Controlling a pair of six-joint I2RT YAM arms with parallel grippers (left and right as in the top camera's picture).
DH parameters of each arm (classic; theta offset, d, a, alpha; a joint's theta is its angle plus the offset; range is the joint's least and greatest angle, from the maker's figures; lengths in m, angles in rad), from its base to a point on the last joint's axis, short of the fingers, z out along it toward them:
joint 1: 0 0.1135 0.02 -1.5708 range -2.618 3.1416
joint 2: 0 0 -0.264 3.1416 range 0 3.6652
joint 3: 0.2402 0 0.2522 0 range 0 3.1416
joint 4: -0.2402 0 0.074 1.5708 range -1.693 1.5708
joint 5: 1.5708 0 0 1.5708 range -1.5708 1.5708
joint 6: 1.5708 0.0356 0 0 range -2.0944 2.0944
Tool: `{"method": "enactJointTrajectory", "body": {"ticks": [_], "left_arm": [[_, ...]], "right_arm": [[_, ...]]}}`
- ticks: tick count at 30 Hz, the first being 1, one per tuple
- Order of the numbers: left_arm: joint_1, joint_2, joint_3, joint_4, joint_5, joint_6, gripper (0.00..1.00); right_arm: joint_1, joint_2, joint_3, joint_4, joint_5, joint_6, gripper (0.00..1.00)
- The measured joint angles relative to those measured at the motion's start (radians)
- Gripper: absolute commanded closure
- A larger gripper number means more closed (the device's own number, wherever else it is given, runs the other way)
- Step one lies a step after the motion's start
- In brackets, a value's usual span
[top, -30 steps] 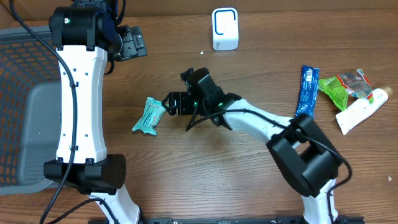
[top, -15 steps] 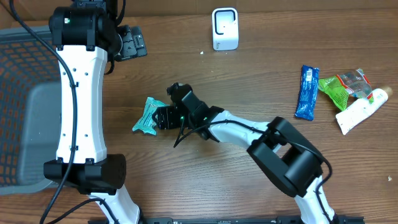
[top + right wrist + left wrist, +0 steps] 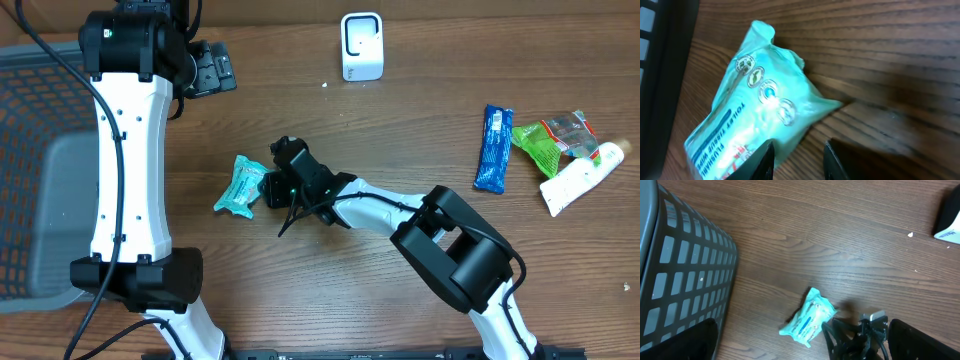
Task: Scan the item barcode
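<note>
The item, a teal wipes packet (image 3: 240,185), lies flat on the wooden table left of centre. No barcode shows on its visible face. My right gripper (image 3: 267,188) reaches it from the right. In the right wrist view, the right gripper (image 3: 799,150) stands narrowly open at the right edge of the packet (image 3: 755,105): one fingertip overlaps the wrapper, the other is over bare wood. My left gripper (image 3: 208,68) hovers at the back left, open wide and empty, looking down on the packet (image 3: 810,317). The white scanner (image 3: 361,46) stands at the back centre.
A grey mesh basket (image 3: 40,150) fills the left side. At the far right lie a blue bar (image 3: 492,147), a green packet (image 3: 545,140) and a white tube (image 3: 580,178). The scanner's corner (image 3: 947,217) shows in the left wrist view.
My right arm has slid left across the table up to the packet, and its jaws have narrowed at the packet's right edge. The left arm has not moved.
</note>
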Motion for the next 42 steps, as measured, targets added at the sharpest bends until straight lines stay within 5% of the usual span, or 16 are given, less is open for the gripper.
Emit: {"method": "enactJointTrajectory", "body": {"ticks": [5,19,22,28,34,36,38,42], "left_arm": [[0.0,0.0,0.0,0.0,0.0,0.0,0.0],[0.0,0.0,0.0,0.0,0.0,0.0,0.0],[0.0,0.0,0.0,0.0,0.0,0.0,0.0],[0.0,0.0,0.0,0.0,0.0,0.0,0.01],[0.0,0.0,0.0,0.0,0.0,0.0,0.0],[0.0,0.0,0.0,0.0,0.0,0.0,0.0],[0.0,0.0,0.0,0.0,0.0,0.0,0.0],[0.0,0.0,0.0,0.0,0.0,0.0,0.0]], "right_arm": [[-0.005,0.004,0.006,0.025,-0.019,-0.013,0.55],[0.034,0.08,0.021,0.222,0.052,-0.032,0.5],[0.05,0.092,0.047,0.211,0.065,-0.036,0.73],[0.068,0.097,0.097,0.05,0.082,-0.034,0.96],[0.019,0.056,0.183,-0.292,0.003,-0.043,0.96],[-0.015,0.037,0.191,-0.383,-0.034,-0.076,0.76],[-0.052,0.02,0.191,-0.41,-0.084,-0.14,0.4],[-0.086,0.001,0.196,-0.352,-0.184,-0.273,0.16]]}}
